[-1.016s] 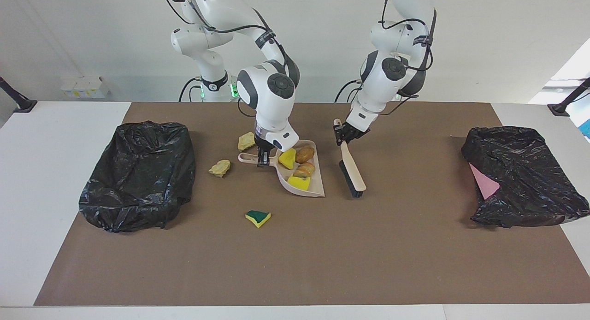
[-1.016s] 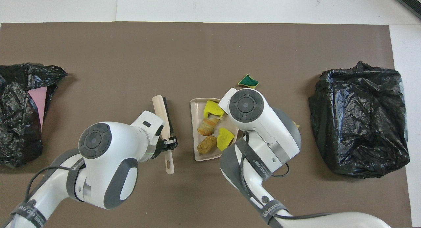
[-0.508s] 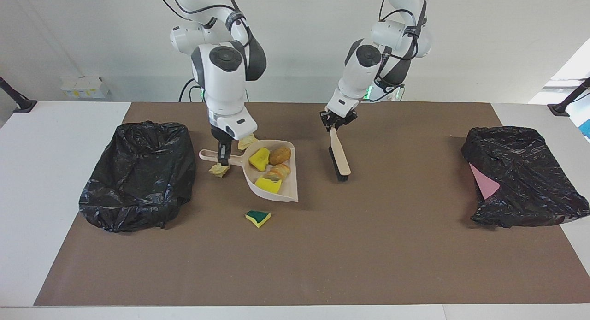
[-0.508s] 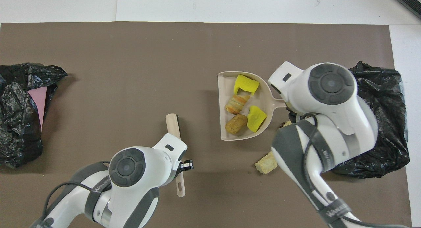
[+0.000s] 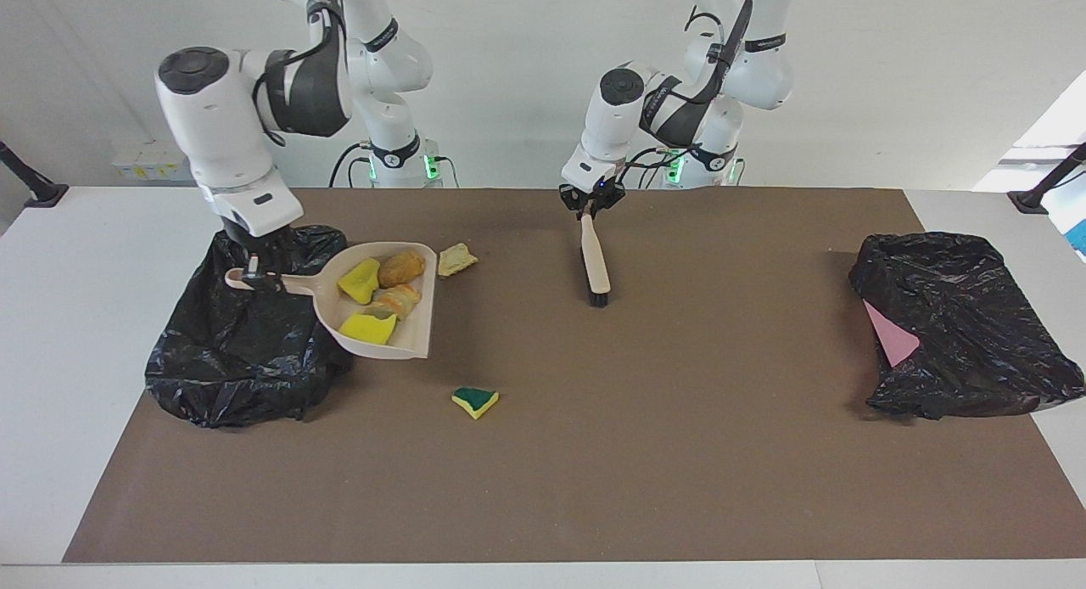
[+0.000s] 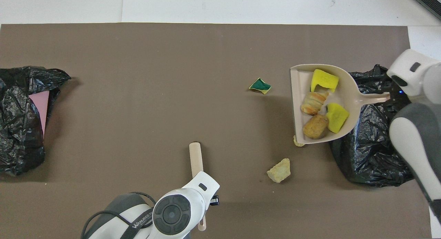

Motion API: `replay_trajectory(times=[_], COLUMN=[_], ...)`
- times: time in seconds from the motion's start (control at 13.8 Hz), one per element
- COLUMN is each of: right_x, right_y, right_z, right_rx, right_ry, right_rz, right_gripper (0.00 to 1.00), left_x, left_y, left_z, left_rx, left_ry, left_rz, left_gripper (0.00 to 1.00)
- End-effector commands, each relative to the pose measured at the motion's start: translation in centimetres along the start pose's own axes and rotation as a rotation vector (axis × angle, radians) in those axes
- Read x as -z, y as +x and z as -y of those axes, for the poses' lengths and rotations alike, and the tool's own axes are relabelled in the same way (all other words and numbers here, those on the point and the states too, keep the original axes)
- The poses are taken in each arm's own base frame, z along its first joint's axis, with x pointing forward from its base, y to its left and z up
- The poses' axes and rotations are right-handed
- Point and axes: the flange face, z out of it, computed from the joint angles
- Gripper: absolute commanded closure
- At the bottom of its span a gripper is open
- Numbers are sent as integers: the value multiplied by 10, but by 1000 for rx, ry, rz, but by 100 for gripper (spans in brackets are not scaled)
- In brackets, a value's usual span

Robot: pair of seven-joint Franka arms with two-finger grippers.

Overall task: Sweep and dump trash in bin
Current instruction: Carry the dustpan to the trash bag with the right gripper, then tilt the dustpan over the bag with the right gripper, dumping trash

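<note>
My right gripper [image 5: 253, 275] is shut on the handle of the beige dustpan [image 5: 414, 322], held in the air with its handle over the black-bagged bin [image 5: 237, 360] and its pan over the bin's edge and the mat. In the pan [image 6: 348, 91] lie two yellow sponge pieces [image 5: 360, 281] and two brown bread-like lumps [image 5: 401, 268]. My left gripper [image 5: 589, 209] is shut on the beige hand brush [image 5: 595, 262], which hangs bristles down over the mat. On the mat lie a green-and-yellow sponge wedge [image 5: 475, 400] and a tan lump [image 5: 456, 259]; another tan scrap [image 6: 298, 142] peeks from under the pan.
A second black-bagged bin [image 5: 959, 326] with a pink sheet showing stands at the left arm's end of the table. The brown mat [image 5: 679, 445] covers the table between both bins.
The right arm has lifted the loaded dustpan and carried it toward the bin at its end of the table. The left arm has drawn the brush back toward the robots.
</note>
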Motion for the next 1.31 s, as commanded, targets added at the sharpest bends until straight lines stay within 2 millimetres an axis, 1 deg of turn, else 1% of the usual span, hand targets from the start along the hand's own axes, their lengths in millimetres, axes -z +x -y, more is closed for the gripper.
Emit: replay_trajectory(times=[0.0, 0.15, 0.22, 0.29, 0.44, 0.51, 0.65, 0.73, 0.8, 0.87, 1.02, 1.09, 1.23], right_x=[3, 4, 5, 7, 7, 7, 5, 4, 3, 2, -2, -2, -4], right_y=[-64, -111, -129, -140, -158, -161, -157, -155, -153, -144, -131, -116, -104], right_z=[18, 32, 38, 41, 48, 49, 47, 48, 50, 48, 54, 54, 59], right_rx=[39, 7, -10, -2, 6, 39, 120, 135, 143, 172, 180, 188, 200], right_ry=[-22, -27, -34, -39, -27, -18, -12, -21, -21, -16, -4, -6, 4], right_rz=[-19, 17, 39, 74, 131, 181, 305, 330, 352, 381, 436, 465, 528], right_gripper=[100, 100, 100, 100, 100, 100, 100, 100, 100, 100, 100, 100, 100], left_x=[5, 25, 37, 47, 66, 75, 100, 112, 123, 133, 161, 178, 215], left_y=[9, 40, 52, 65, 98, 118, 154, 173, 187, 197, 217, 223, 228], left_z=[11, 24, 27, 32, 43, 52, 75, 89, 101, 107, 117, 116, 116], left_rx=[7, 74, 80, 81, 123, 128, 139, 117, 106, 104, 86, 68, 64], left_ry=[-1, -28, -27, -16, -32, -42, -67, -72, -72, -70, -60, -55, -47], left_rz=[-37, -63, -84, -114, -149, -165, -205, -227, -236, -237, -226, -213, -192], left_gripper=[0, 0, 0, 0, 0, 0, 0, 0, 0, 0, 0, 0, 0])
